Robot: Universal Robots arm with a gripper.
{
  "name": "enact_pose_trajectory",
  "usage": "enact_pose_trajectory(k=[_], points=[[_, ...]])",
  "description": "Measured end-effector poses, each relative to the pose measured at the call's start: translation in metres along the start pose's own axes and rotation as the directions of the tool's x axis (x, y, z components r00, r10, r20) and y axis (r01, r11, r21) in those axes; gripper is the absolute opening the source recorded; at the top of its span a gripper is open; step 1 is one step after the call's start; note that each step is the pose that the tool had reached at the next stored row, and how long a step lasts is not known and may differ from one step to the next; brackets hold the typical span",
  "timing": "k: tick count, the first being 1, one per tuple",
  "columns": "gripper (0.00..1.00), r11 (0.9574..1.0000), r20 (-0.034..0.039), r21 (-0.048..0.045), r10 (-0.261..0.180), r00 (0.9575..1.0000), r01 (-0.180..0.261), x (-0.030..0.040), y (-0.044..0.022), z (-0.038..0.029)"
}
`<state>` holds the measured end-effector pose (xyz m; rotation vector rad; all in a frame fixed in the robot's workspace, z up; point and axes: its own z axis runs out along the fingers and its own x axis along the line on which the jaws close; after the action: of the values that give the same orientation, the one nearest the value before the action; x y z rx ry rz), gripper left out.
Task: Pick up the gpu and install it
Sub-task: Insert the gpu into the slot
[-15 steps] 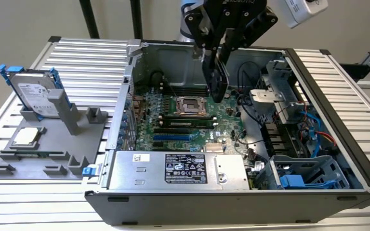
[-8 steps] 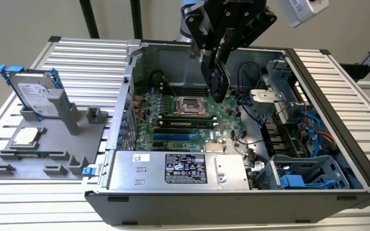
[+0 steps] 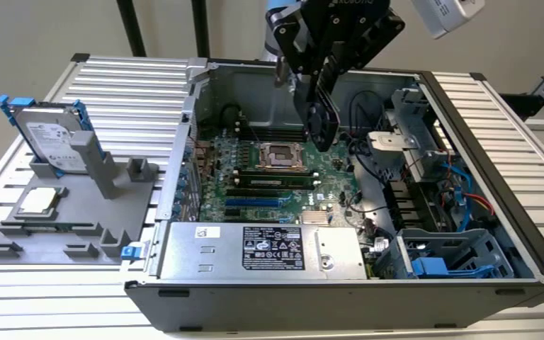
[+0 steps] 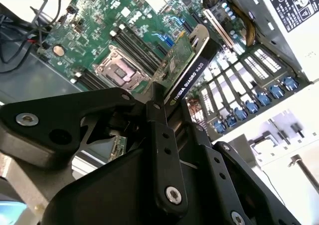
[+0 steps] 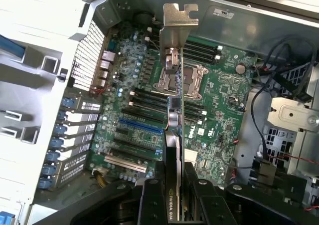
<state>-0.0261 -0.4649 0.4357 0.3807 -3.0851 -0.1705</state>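
Observation:
My gripper [image 3: 321,95] is shut on the gpu [image 3: 320,117] and holds it on edge in the air above the motherboard [image 3: 272,185] inside the open computer case [image 3: 348,312]. In the second wrist view the gpu [image 4: 188,68] shows its black cooler and green board between the black fingers [image 4: 158,130]. In the first wrist view the gpu [image 5: 175,110] is seen edge-on, its silver end bracket [image 5: 178,23] pointing away from the gripper [image 5: 174,197]. It hangs over the CPU socket [image 5: 179,80], with the blue expansion slot [image 5: 140,127] off to one side.
On the exterior view's left, a grey holder [image 3: 74,212] carries a silver hard drive [image 3: 53,142] in a blue frame and a small square CPU chip [image 3: 40,202]. The power supply [image 3: 263,248], cables [image 3: 376,177] and drive cage [image 3: 447,258] crowd the case.

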Motion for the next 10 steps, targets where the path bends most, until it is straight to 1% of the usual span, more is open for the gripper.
enact_pose_trajectory(k=[5,10], points=[[0.0,0.9994,-0.004,0.0005,-0.036,0.9994,0.036,0.0,0.0,0.0],[0.0,0.9973,-0.0083,0.0008,-0.073,0.9973,0.073,0.0,0.0,0.0]])
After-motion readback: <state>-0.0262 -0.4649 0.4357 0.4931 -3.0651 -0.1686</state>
